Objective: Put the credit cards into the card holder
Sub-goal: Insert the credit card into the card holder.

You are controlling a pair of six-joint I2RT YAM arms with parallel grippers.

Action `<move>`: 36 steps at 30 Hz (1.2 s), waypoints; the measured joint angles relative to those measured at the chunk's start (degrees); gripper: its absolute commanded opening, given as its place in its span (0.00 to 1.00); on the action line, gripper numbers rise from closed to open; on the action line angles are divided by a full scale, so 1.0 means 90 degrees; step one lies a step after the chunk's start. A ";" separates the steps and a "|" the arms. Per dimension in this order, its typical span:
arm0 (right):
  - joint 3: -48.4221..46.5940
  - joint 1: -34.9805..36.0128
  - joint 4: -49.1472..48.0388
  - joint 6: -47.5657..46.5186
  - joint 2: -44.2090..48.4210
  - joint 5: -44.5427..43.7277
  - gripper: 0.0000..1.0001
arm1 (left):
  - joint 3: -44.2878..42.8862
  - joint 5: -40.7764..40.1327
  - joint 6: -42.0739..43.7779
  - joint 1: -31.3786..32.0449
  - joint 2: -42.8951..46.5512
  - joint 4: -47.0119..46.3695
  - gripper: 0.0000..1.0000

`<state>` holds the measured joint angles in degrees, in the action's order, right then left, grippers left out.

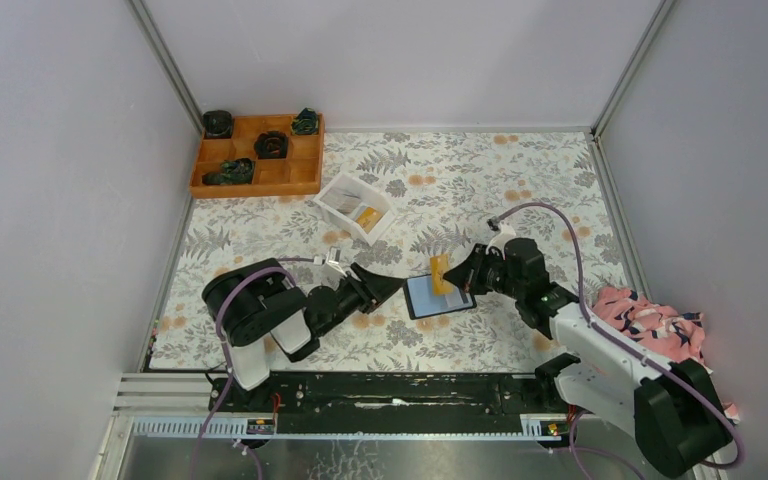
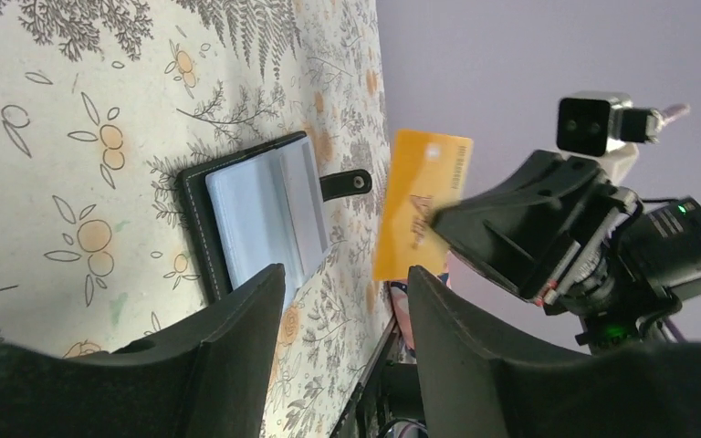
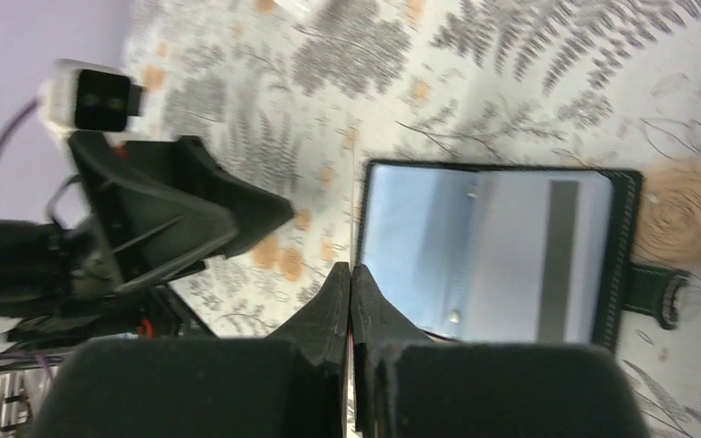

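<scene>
The card holder (image 1: 437,296) lies open on the floral table, pale bluish-grey inside, black edge and clasp tab; it also shows in the left wrist view (image 2: 256,214) and the right wrist view (image 3: 493,251). My right gripper (image 1: 457,277) is shut on an orange-yellow credit card (image 1: 441,274), held edge-on just above the holder's far side; the card shows clearly in the left wrist view (image 2: 418,203). In the right wrist view my right gripper (image 3: 350,274) has its jaws pressed together with the card seen only as a thin edge. My left gripper (image 1: 397,283) is open and empty, just left of the holder, also in its own view (image 2: 347,278).
A white tray (image 1: 354,205) holding another orange card and pale cards stands behind the holder. An orange compartmented box (image 1: 258,155) with dark items sits at the back left. A pink patterned cloth (image 1: 655,320) lies at the right.
</scene>
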<state>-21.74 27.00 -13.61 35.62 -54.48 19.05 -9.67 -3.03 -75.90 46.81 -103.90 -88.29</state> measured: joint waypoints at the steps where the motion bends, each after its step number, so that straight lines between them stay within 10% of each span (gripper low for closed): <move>1: -0.0066 -0.0039 0.0141 -0.0095 -0.0155 -0.0002 0.00 | 0.0024 0.0000 0.0017 0.0000 -0.0002 0.0000 0.56; 13: -0.0243 -0.0306 0.0930 -0.0848 -0.1394 0.0061 0.00 | 0.0061 0.0134 0.0124 -0.0005 -0.0274 0.0107 0.22; 26: -0.0277 -0.0476 0.0731 -0.0962 -0.1787 0.0398 0.00 | 0.0058 0.0236 0.0318 0.0010 -0.0551 0.0500 0.18; 36: -0.0316 -0.0566 0.0631 -0.0979 -0.1991 0.0614 0.00 | -0.0588 -0.0100 0.0872 0.0427 0.0466 0.2858 0.17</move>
<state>-24.58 21.91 -7.92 26.81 -72.40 24.58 -14.96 -3.92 -68.05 50.65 -99.70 -62.57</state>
